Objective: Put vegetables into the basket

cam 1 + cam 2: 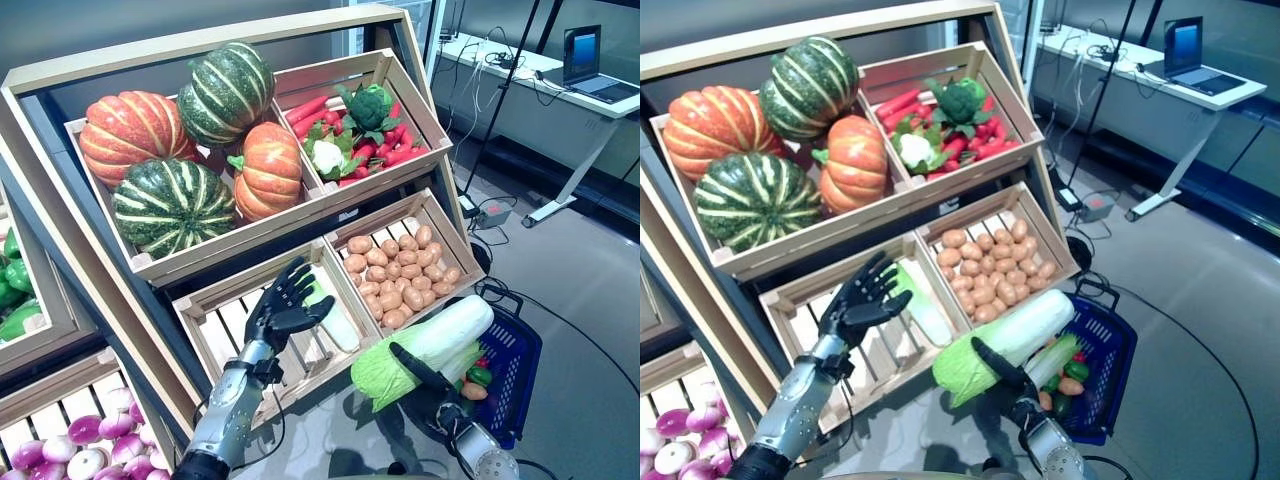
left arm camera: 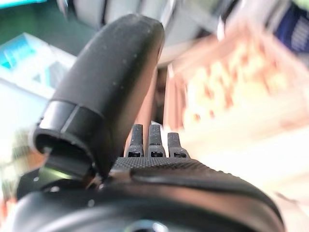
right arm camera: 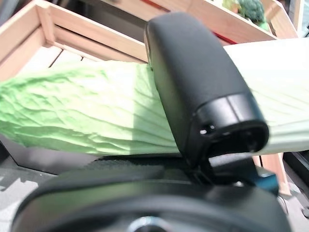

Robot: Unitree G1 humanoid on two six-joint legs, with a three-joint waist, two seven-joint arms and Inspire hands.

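Over basket (image 1: 520,370): right-hand fingers (image 1: 415,368) around cabbage (image 1: 430,345)

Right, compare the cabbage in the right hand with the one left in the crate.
The held napa cabbage is gripped by the right hand in the air, its white end over the blue basket; the crate cabbage lies on the slats of the wooden crate, partly behind the open left hand. The held one shows fully, with frilly green leaves; the other shows mostly pale. Both are long.
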